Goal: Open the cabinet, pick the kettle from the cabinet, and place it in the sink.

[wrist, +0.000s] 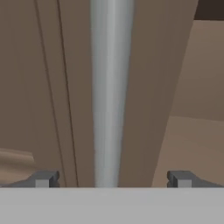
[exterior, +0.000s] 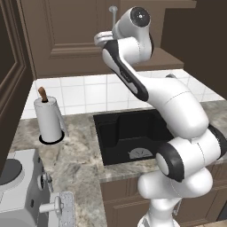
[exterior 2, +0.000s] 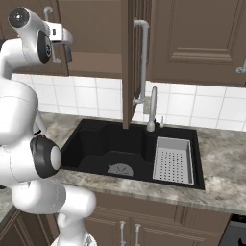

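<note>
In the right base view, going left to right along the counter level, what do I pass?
Robot arm → round drain in the black sink → faucet → grey perforated tray → bare marbled counter.

My left base camera sits behind the arm and looks forward and down at the sink from its left side. My right base camera looks at the same sink from its right, a little nearer. Both share the basin and the tiled wall behind it. My hand camera sits very close to a cabinet door handle above the sink.
</note>
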